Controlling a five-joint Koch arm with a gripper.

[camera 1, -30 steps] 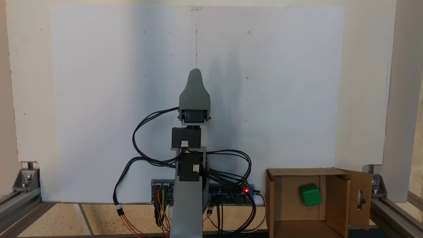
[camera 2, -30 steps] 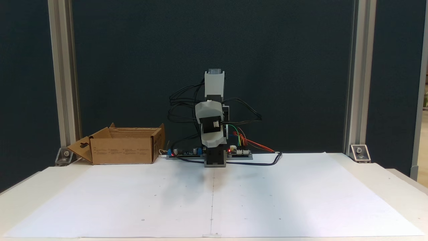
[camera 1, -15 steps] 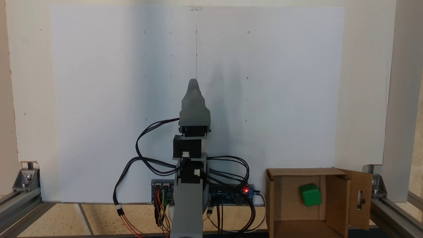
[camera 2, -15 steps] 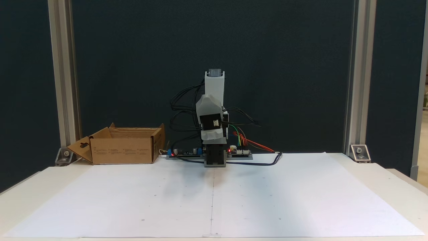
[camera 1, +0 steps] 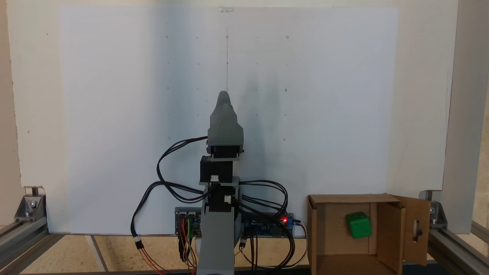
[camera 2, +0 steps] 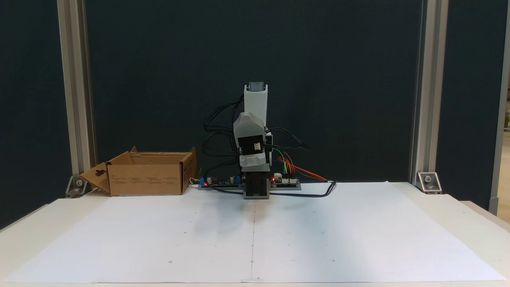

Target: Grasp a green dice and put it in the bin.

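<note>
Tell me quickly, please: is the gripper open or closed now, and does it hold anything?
Gripper: partly open. It holds nothing; the green dice lies inside the bin.

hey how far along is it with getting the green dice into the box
Done, by the look of it: the dice lies inside the box, free of the arm. Nothing is in hand: the gripper is folded back over the arm's base, away from the box and carrying nothing; its jaws are partly open. The white sheet holds no other dice, so nothing looks left to do.
</note>
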